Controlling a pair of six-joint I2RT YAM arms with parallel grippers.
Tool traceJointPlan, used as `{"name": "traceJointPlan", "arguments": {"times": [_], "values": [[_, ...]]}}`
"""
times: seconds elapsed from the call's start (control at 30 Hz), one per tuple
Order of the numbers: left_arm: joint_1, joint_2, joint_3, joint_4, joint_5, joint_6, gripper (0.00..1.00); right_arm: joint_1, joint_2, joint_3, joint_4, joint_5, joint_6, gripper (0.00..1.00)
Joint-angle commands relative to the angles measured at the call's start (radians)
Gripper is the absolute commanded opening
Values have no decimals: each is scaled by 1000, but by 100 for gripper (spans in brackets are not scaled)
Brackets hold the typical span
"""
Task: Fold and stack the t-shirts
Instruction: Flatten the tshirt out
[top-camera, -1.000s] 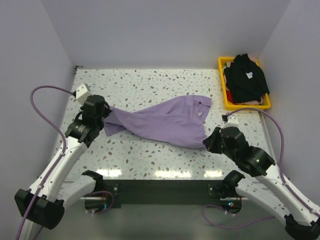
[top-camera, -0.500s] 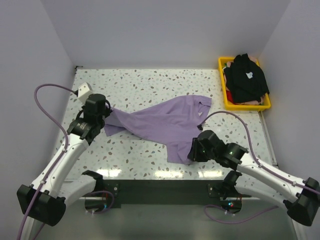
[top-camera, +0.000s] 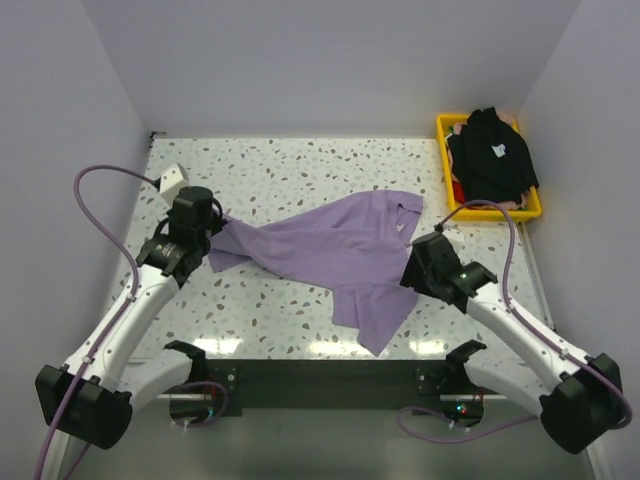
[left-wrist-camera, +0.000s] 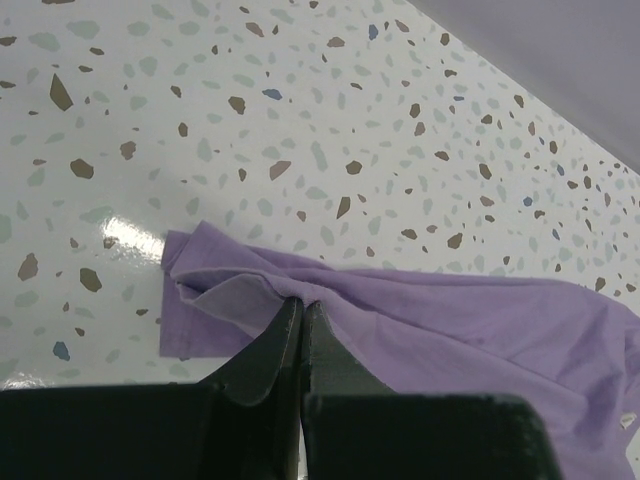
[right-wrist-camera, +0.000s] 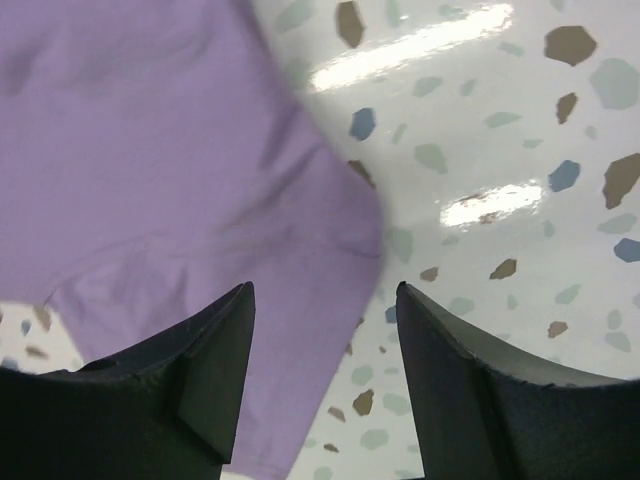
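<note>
The lavender t-shirt (top-camera: 330, 245) lies spread across the middle of the speckled table, a flap reaching toward the near edge. My left gripper (top-camera: 212, 232) is shut on a bunched fold at its left end; the left wrist view shows the jaws pinching that fold of the lavender t-shirt (left-wrist-camera: 420, 320). My right gripper (top-camera: 410, 275) stands open just above the shirt's right edge, nothing between its fingers; the right wrist view has the lavender t-shirt (right-wrist-camera: 170, 170) under the left finger. The black t-shirt (top-camera: 490, 155) with a small white mark is heaped in the yellow basket (top-camera: 447, 200).
The yellow basket sits at the far right corner against the wall. A black bar (top-camera: 330, 385) runs along the table's near edge between the arm bases. Grey walls close in the left, back and right sides.
My right gripper has let go of the shirt's near right corner, opened, and drawn back to the right. The released flap now lies near the front edge. The left gripper has held still.
</note>
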Motion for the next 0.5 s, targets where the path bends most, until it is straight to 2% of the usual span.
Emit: {"name": "traceJointPlan", "arguments": {"times": [0.0,0.13,0.47], "values": [[12,1,37,52,12,35,0,-157,75,-14,90,-125,-93,61],[17,1,28,61,27,39,0,-232,132,-44,147,-165,-90,61],[20,0,5,77,49,35,0,-235,190,-132,242,-199,-39,56]]}}
